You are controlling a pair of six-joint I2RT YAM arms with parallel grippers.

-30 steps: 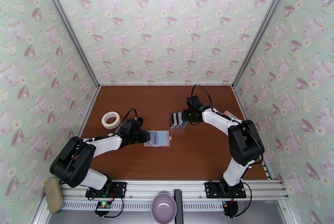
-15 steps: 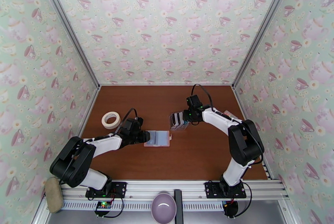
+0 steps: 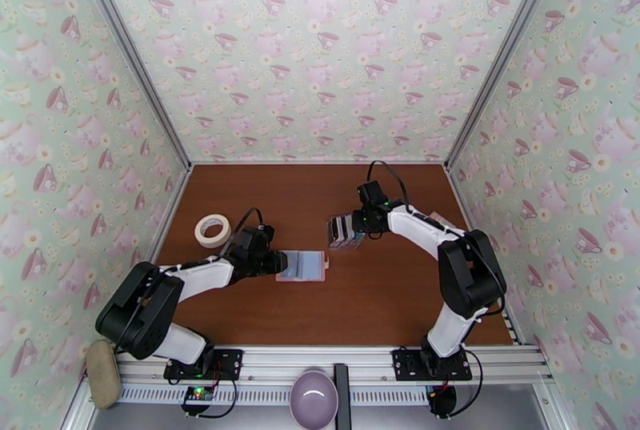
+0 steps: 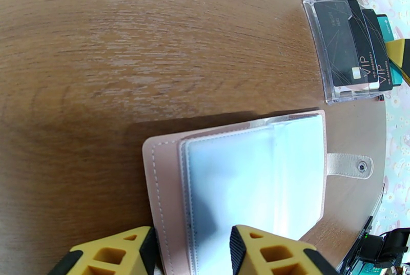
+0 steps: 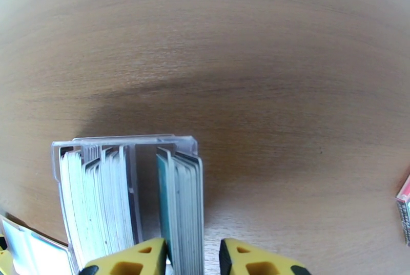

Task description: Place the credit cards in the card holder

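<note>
At the middle of the wood-grain table (image 3: 376, 295), the stitched pink card holder (image 4: 164, 184) lies open flat, frosted sleeves up, its edge under the widely parted left gripper (image 4: 192, 253). The right gripper (image 5: 193, 255), slightly open, straddles a thin-edged bundle of credit cards (image 5: 179, 204) upright in a clear plastic stand (image 5: 123, 143), not yet clamped.

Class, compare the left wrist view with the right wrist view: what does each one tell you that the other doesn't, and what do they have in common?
Left wrist: the card holder lying open, its snap tab, and the credit cards face-on, printed VIP. Right wrist: the cards edge-on in two bunches, with the right gripper straddling the teal-edged bunch. Both: the clear stand on the wooden table.
</note>
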